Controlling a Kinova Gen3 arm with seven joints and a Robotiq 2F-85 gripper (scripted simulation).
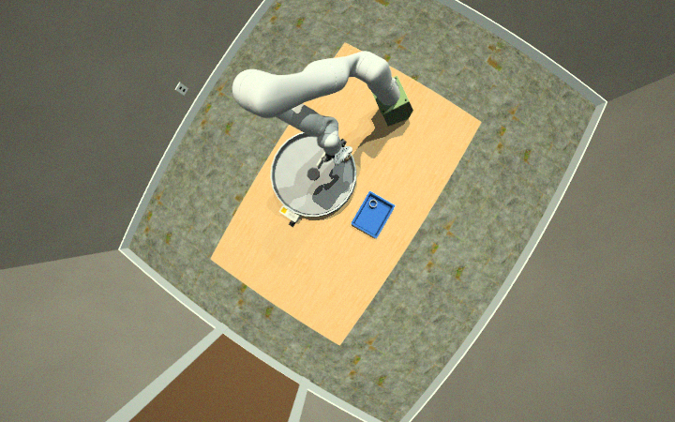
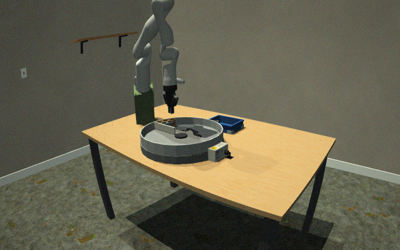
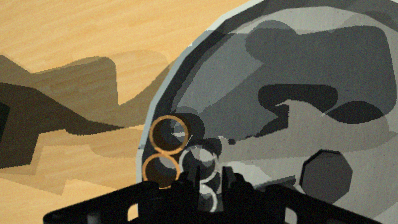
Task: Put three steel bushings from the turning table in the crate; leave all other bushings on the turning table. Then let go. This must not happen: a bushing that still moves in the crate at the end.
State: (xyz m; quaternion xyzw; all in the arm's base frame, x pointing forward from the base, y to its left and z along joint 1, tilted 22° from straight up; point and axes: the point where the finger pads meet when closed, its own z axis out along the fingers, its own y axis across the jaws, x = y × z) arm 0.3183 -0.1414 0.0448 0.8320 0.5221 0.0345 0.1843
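My gripper (image 2: 170,112) (image 3: 210,178) hangs above the back left of the turning table (image 1: 290,191) (image 2: 179,149), its fingers a narrow gap apart and empty. In the wrist view, one steel bushing (image 3: 182,161) stands just beyond the fingertips, and another steel bushing (image 3: 215,201) shows partly between and below them. Two copper-coloured bushings (image 3: 168,117) (image 3: 145,171) stand left of these, by the table's wall. One grey bushing (image 1: 369,203) lies in a corner of the blue crate (image 1: 385,221) (image 2: 235,126). The fingers hide anything further under the gripper.
A low straight barrier (image 2: 165,128) runs from the dark hub (image 1: 312,173) (image 2: 180,135) (image 3: 326,177) across the turning table. The table has a raised wall. A control box (image 1: 289,214) (image 2: 218,151) with a black knob sits at its side. The green robot base (image 2: 144,107) stands behind.
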